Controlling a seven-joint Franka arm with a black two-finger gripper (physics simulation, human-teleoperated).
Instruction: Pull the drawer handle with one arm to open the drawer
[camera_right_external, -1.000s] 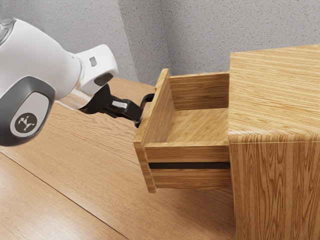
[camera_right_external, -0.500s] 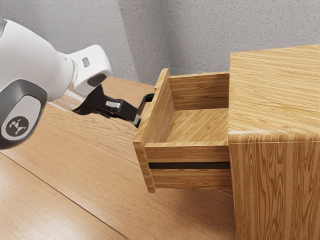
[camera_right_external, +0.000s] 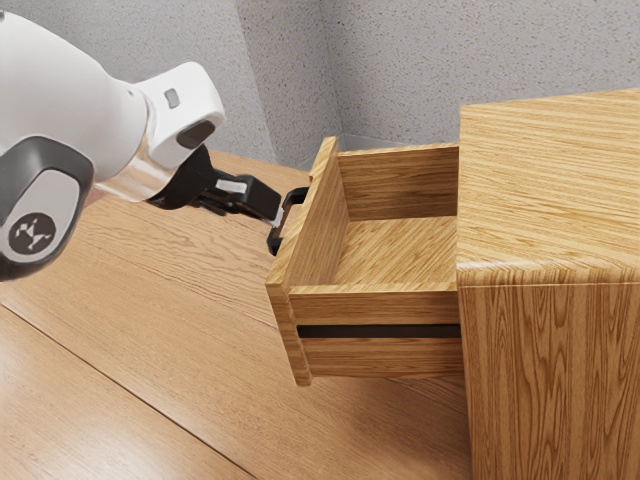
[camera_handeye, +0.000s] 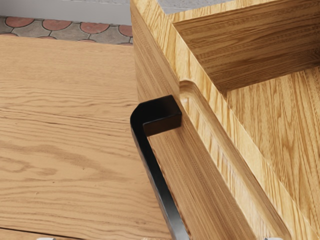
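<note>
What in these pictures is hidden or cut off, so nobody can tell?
Handle: lower end runs off the wrist view's edge.
Drawer: rear hidden inside the cabinet, exterior view.
Cabinet: far side cut off by the exterior view's right edge.

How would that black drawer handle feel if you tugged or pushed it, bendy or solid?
Probably stiff: the handle is a thick black bar with a crisp bent corner. Its glossy sheen suggests it could be slippery. The drawer stands pulled out, so it likely slides rather than tips.
</note>
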